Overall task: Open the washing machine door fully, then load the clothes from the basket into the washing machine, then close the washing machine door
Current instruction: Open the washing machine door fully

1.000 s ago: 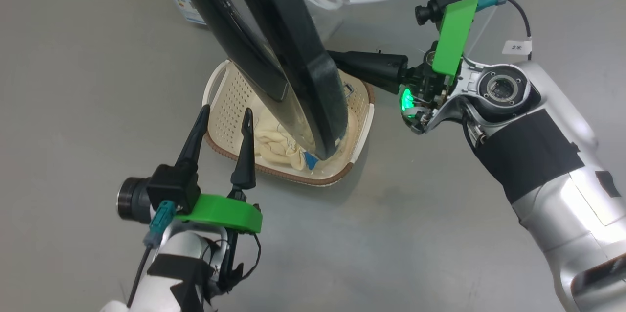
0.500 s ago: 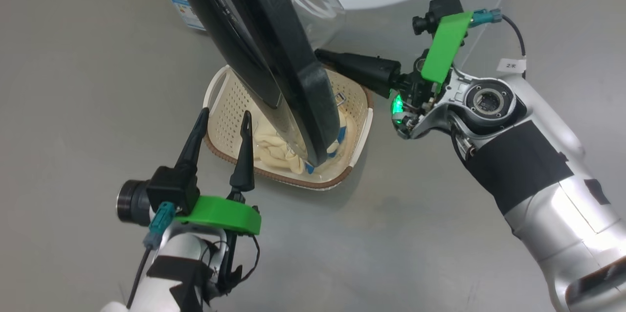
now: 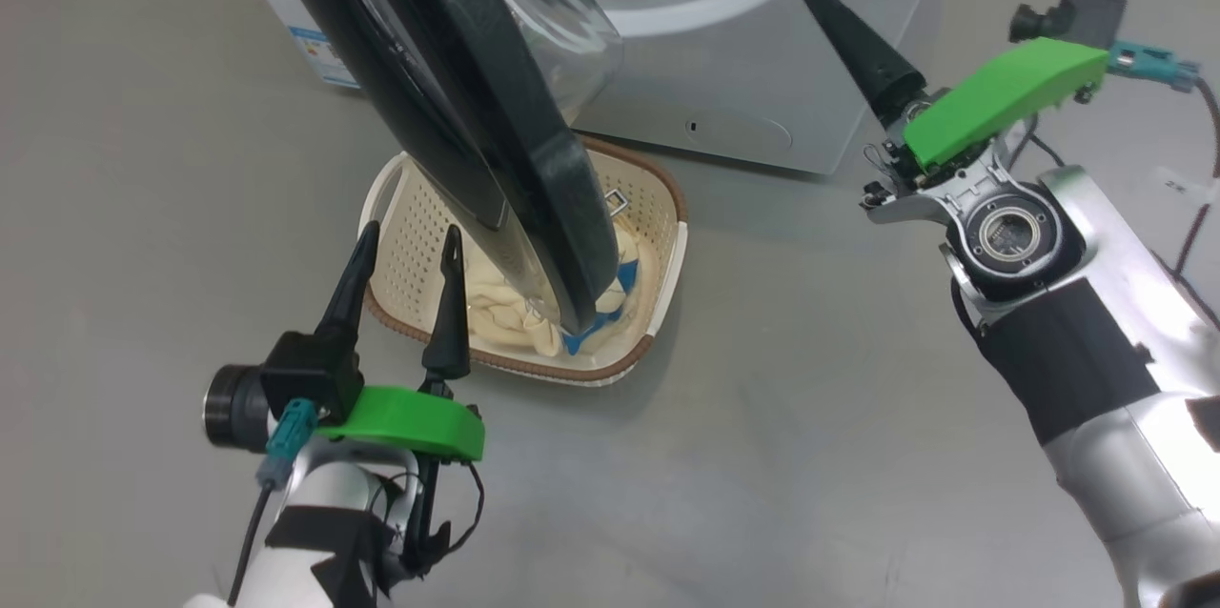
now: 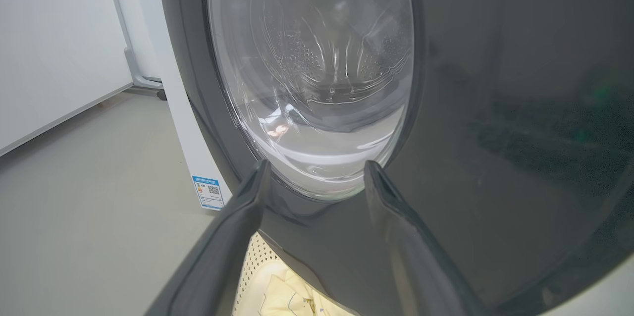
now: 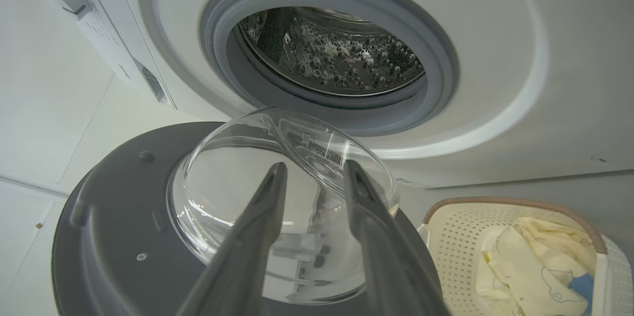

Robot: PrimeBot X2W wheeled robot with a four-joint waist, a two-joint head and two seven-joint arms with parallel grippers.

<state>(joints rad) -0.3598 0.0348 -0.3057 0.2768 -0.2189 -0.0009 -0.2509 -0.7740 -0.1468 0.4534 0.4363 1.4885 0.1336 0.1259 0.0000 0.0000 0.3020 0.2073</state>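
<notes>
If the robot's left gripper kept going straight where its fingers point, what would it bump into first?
Most likely the washing machine door: the left gripper points at the lower edge of its glass window, above the basket. How far off is hard to tell.

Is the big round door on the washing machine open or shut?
Open. The round black-framed glass door stands clear of the white washing machine, baring its perforated steel drum.

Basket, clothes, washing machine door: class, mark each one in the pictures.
basket [image 3: 415, 232], head view, perforated left wall.
clothes [image 3: 500, 313], head view, cream fabric fold.
washing machine door [image 3: 558, 198], head view, black frame edge.
</notes>
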